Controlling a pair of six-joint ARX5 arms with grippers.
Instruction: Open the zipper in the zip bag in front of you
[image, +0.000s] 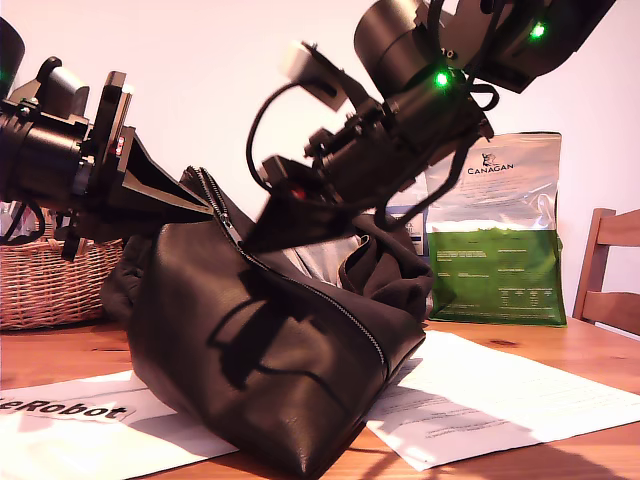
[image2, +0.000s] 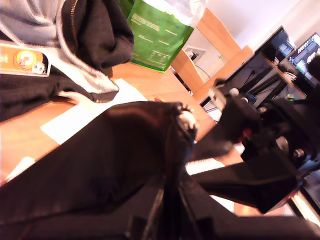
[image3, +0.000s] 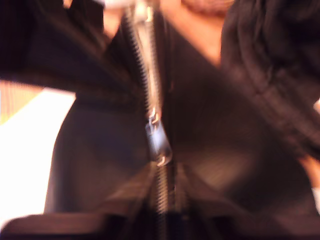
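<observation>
Pinching the zip bag (image: 270, 380) top, my first gripper (image: 205, 205); second gripper's (image: 262, 235) jaws unclear beside the zipper (image3: 150, 85).

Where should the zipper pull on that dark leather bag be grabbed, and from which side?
Grip the small silver pull tab, not the teeth. It lies nearly flat along the zipper line on the zip bag, its free end toward my second tool. Come from above the seam along the teeth, and pinch its flat faces. The second wrist view is blurred, so its exact tilt is uncertain.
</observation>
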